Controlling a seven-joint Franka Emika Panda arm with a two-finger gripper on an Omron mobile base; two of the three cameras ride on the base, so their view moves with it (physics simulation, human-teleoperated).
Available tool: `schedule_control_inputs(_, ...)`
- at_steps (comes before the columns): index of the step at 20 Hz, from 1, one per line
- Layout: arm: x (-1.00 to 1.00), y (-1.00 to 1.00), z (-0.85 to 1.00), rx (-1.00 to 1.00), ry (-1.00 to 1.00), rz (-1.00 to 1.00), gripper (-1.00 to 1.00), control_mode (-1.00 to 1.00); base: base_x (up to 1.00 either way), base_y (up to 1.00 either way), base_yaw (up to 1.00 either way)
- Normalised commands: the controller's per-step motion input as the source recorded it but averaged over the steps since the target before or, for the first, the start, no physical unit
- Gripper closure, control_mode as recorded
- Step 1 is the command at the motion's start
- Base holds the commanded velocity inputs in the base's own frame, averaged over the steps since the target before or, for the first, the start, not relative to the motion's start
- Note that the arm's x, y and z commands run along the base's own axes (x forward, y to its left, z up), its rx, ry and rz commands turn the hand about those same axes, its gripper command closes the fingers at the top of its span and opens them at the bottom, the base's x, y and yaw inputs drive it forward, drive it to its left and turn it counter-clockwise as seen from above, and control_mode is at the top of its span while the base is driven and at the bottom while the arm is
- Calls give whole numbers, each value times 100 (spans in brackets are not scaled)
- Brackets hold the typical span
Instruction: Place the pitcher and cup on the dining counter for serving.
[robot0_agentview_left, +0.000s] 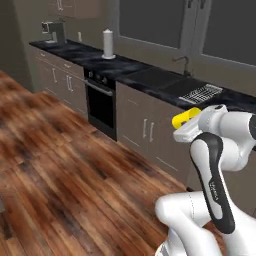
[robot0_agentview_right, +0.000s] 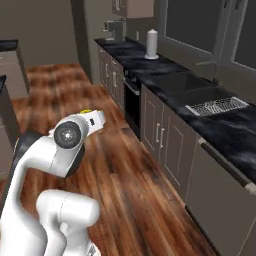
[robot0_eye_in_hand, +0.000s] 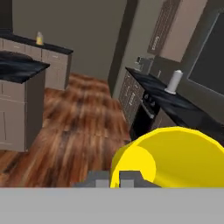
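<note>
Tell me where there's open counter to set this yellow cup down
Bare black counter lies between the white roll and the sink. The dark island top at the hand view's left looks bare too. It is crowded at the sink's right, where the dish rack sits. The gripper holds the cup.

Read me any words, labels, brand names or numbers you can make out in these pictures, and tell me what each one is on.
No text can be read.
Robot arm: small grey lettering runs along its dark strip, too blurred to read.
Cup, held in the shut gripper: plain yellow, no mark on the side in view.
Coffee machine, paper towel roll and oven: no lettering visible.
</note>
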Motion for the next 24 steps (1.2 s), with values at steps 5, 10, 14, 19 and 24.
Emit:
schedule_control_inputs(5, 0, 0, 0, 0, 0, 0, 100, 100, 55, 59, 64)
schedule_control_inputs(10, 0, 0, 0, 0, 0, 0, 100, 100, 100, 14, 39)
schedule_control_inputs(14, 0, 0, 0, 0, 0, 0, 100, 100, 100, -9, 15)
schedule_control_inputs(19, 0, 0, 0, 0, 0, 0, 100, 100, 100, -7, 8)
schedule_control_inputs(24, 0, 0, 0, 0, 0, 0, 100, 100, 100, -8, 8)
